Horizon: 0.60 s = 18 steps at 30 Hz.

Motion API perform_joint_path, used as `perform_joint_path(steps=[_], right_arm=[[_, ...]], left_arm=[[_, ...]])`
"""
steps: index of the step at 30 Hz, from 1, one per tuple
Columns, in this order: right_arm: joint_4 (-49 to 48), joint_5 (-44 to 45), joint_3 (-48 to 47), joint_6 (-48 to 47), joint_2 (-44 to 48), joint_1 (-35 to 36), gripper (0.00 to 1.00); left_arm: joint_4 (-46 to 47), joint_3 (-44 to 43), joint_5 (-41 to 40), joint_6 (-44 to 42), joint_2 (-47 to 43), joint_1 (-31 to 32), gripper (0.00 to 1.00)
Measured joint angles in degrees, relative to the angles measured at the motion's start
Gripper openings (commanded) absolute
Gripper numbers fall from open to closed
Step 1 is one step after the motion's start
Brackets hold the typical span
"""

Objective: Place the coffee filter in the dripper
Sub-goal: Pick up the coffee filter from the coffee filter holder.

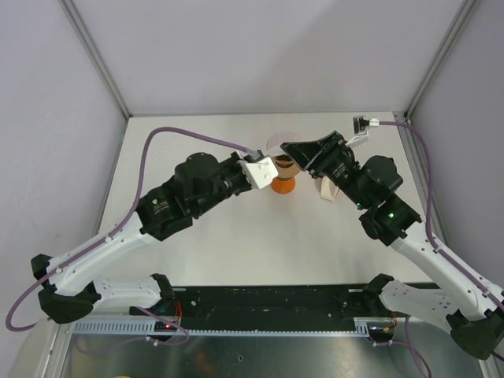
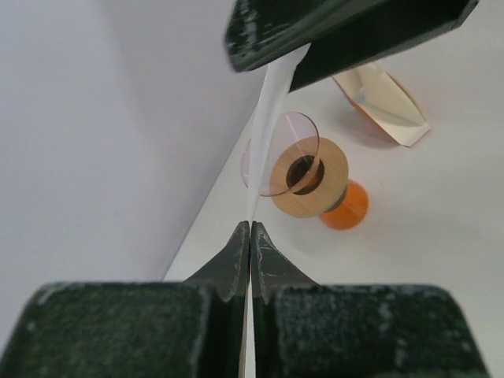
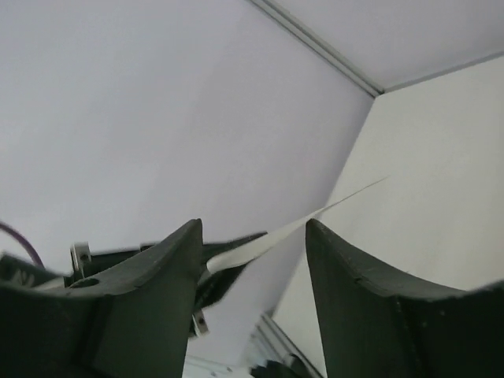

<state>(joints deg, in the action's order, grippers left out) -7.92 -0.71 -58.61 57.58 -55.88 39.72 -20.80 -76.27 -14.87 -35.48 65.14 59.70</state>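
1. In the top external view, both arms are seen stretched toward the middle of the tabletop point(image 1: 236, 252), close to its far edge, with their fingers meeting there.
   - An orange beaker point(image 1: 283, 187) stands below the meeting point, and a brown ring point(image 1: 286, 165) is seen just beyond it.
   - A cream bundle of filters point(image 1: 324, 189) lies just to the right of the beaker, partly covered by the right arm.

2. In the left wrist view, the left fingers point(image 2: 232, 264) are pressed together on one edge of the coffee filter point(image 2: 272, 102).
   - The filter is seen edge-on as a thin white sheet, held off the tabletop.
   - Its other end runs up into the gap of the right fingers point(image 2: 331, 27).
   - The dripper point(image 2: 293, 130) is seen just behind the sheet, near the far edge by the back wall.
   - The dripper's narrow end is set at the centre hole of the brown ring, and the ring rests against the orange beaker.
   - Whether this stack stands upright cannot be told from this view.
   - The bundle lies apart from it on the tabletop.

3. In the right wrist view, the right fingers point(image 3: 362, 299) are held apart. The white sheet passes between them as a thin strip and is not clamped.
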Motion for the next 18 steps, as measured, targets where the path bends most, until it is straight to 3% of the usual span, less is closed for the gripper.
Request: perform_joint_path(steps=[7,12,18], right_arm=[[5.9,-8.5,0.1,-25.4,6.2,-1.3,0.79],[13.0,-21.3,0.1,-46.1,11.8,-2.0,0.8],[19.5,-30.4,0.1,-61.0,13.4,-2.1,0.78]], left_arm=[[-4.9,0.0,11.1,4.7,-3.2,-4.2,0.0],[-9.5,0.0,21.2,5.7,-5.4,-5.6,0.0],[-15.3,0.0,32.4,5.4,-6.9,-6.1,0.0]])
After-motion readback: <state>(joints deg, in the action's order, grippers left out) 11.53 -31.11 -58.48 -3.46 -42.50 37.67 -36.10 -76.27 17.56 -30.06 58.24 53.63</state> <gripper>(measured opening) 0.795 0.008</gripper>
